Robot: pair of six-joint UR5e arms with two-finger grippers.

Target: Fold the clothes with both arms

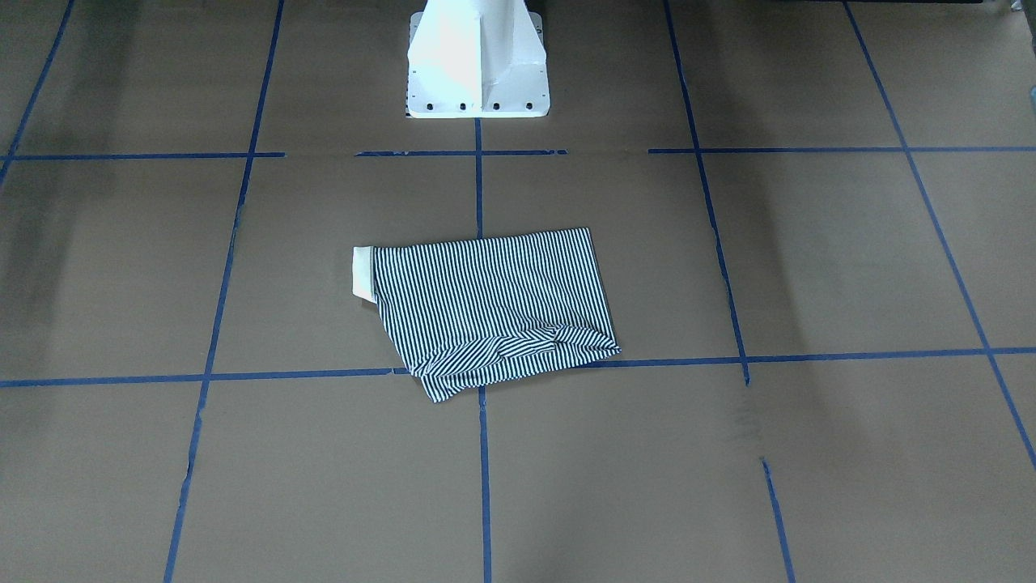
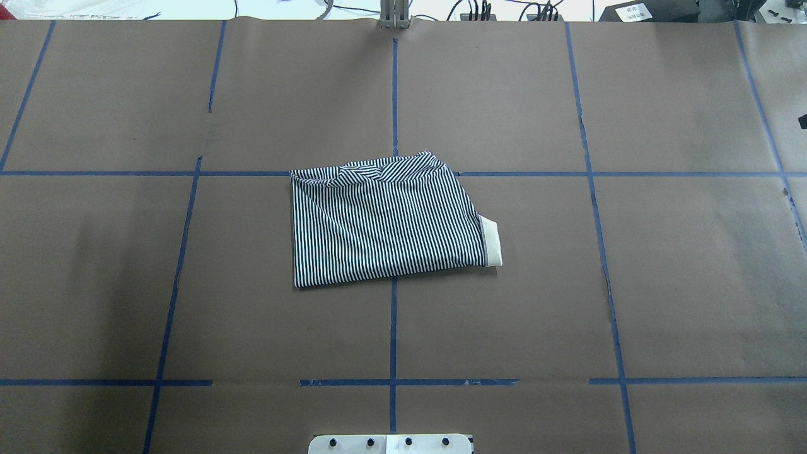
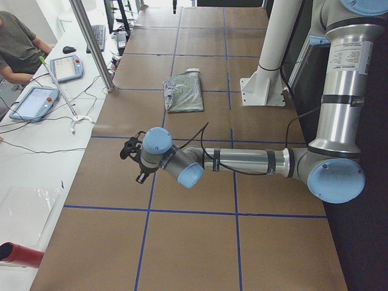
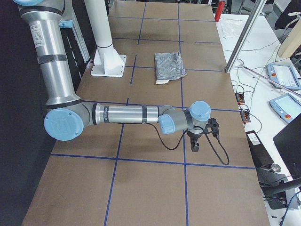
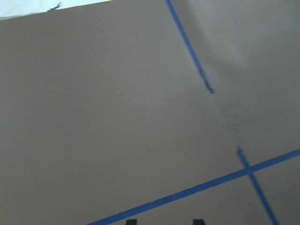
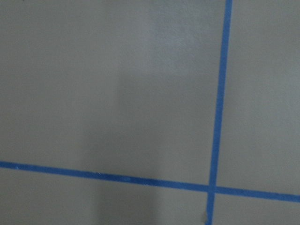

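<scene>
While the striped polo shirt (image 2: 384,221) lies folded at the middle of the table (image 2: 94,284), both arms are kept well apart from it, one toward each end. At the left, the left arm (image 3: 242,162) is stretched out level over the brown paper (image 3: 194,242). The left gripper (image 5: 164,221) is shown by its wrist camera only as two dark fingertips (image 5: 131,221), set apart with nothing between them. At the centre, the shirt is laid as a rough rectangle across the blue tape lines (image 2: 394,94), with a cream collar (image 2: 492,243) left poking out on the robot's right. At the right, the right arm (image 4: 127,114) is likewise stretched level, and the right gripper (image 4: 195,143) is pointed down at bare paper. Whether its jaws are parted cannot be told.
</scene>
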